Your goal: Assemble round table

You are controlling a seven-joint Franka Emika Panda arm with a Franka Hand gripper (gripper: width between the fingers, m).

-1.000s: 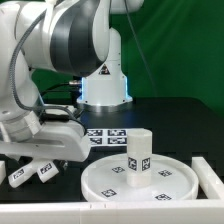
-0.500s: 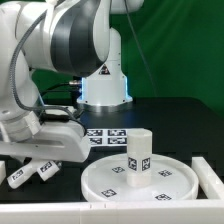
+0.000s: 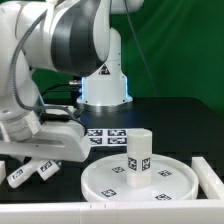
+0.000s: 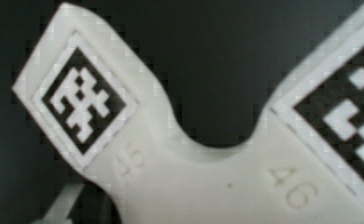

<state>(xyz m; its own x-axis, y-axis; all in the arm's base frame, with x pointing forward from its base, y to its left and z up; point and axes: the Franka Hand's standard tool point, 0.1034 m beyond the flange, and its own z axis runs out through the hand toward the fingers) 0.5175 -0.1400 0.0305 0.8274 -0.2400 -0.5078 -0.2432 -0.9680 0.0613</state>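
End effector point(image 3: 40, 158) held low over the cross-shaped piece point(image 3: 32, 172) at the near part of the surface point(image 3: 180, 120), on the exterior view's left. Its fingers showed only in part, so how far apart they stood could not be told, but they most likely had hold of the piece. Two tagged limbs of the cross-shaped piece point(image 4: 179, 150) filled the wrist view, which suggests the arm was lined up over it. Further right, the short cylinder point(image 3: 139, 158) stood upright on the round disc point(image 3: 98, 182), apparently already seated, leaving the cross as the part to be fitted. The marker board point(image 3: 105, 133) lay just beyond the disc. Compared with the frames of the preceding second, no shift of arm or parts was visible.
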